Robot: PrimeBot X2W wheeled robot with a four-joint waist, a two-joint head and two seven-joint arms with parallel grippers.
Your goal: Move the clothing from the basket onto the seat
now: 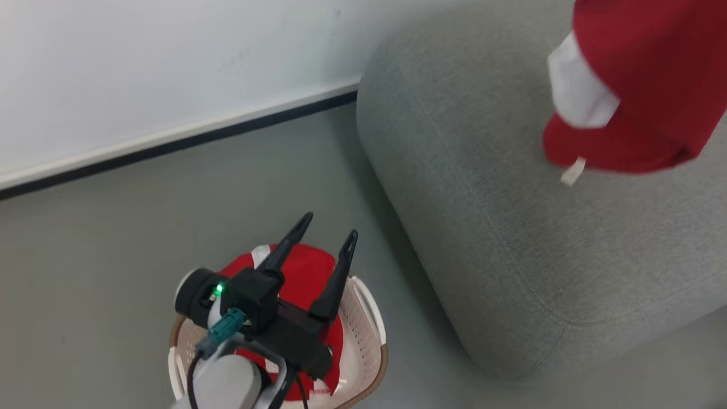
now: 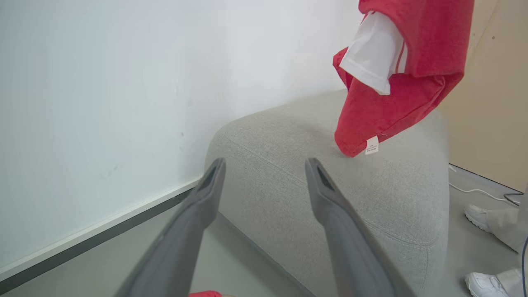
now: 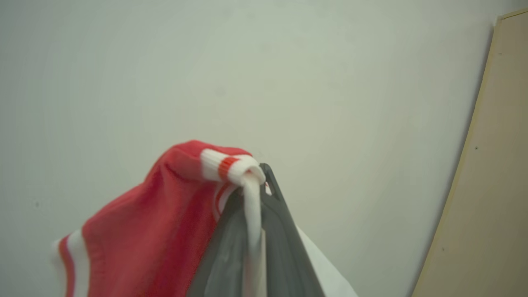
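Observation:
A red and white garment [image 1: 636, 85] hangs above the grey sofa [image 1: 511, 227] at the upper right of the head view, its lower end close over the cushion. In the right wrist view my right gripper [image 3: 253, 185] is shut on this garment's [image 3: 165, 222] white striped trim. The hanging garment [image 2: 396, 78] dangles over the sofa [image 2: 330, 181] in the left wrist view. My left gripper [image 1: 329, 227] is open above the cream basket [image 1: 363, 329], nothing between its fingers. More red clothing [image 1: 306, 272] lies in the basket under it.
A white wall with a dark baseboard [image 1: 170, 142] runs behind the basket and sofa. Grey floor [image 1: 113, 255] lies to the left. A person's white shoes [image 2: 478, 216] and a white cable [image 2: 474, 189] are on the floor beyond the sofa, by a beige panel [image 2: 495, 103].

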